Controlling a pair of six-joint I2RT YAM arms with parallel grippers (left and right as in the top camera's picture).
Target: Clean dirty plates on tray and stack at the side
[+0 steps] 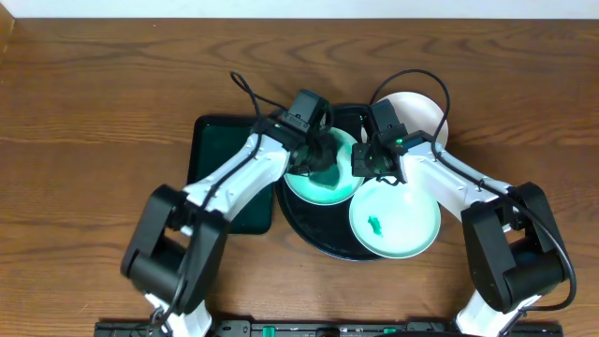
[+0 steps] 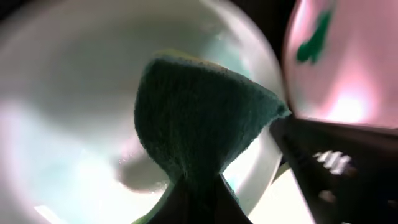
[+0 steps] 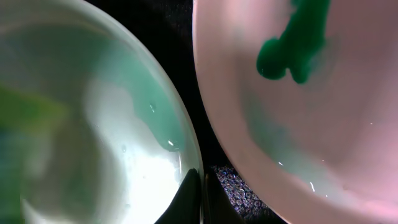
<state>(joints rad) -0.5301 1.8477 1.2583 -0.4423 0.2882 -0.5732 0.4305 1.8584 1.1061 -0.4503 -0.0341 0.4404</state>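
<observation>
A mint green plate (image 1: 318,190) lies on the left part of the black tray (image 1: 309,234). My left gripper (image 1: 323,161) is shut on a dark green sponge (image 2: 199,112) and presses it into this plate (image 2: 62,93). My right gripper (image 1: 360,168) is shut on the plate's right rim (image 3: 200,186). A second mint green plate (image 1: 402,220) with a green smear (image 1: 374,225) lies on the tray's right part; it also shows in the right wrist view (image 3: 311,124). A white plate (image 1: 421,114) sits at the back right, its rest hidden by the right arm.
A rectangular dark green tray (image 1: 225,173) lies left of the black tray, partly under my left arm. Both arms cross over the black tray's back half. Bare wooden table (image 1: 94,112) surrounds the trays.
</observation>
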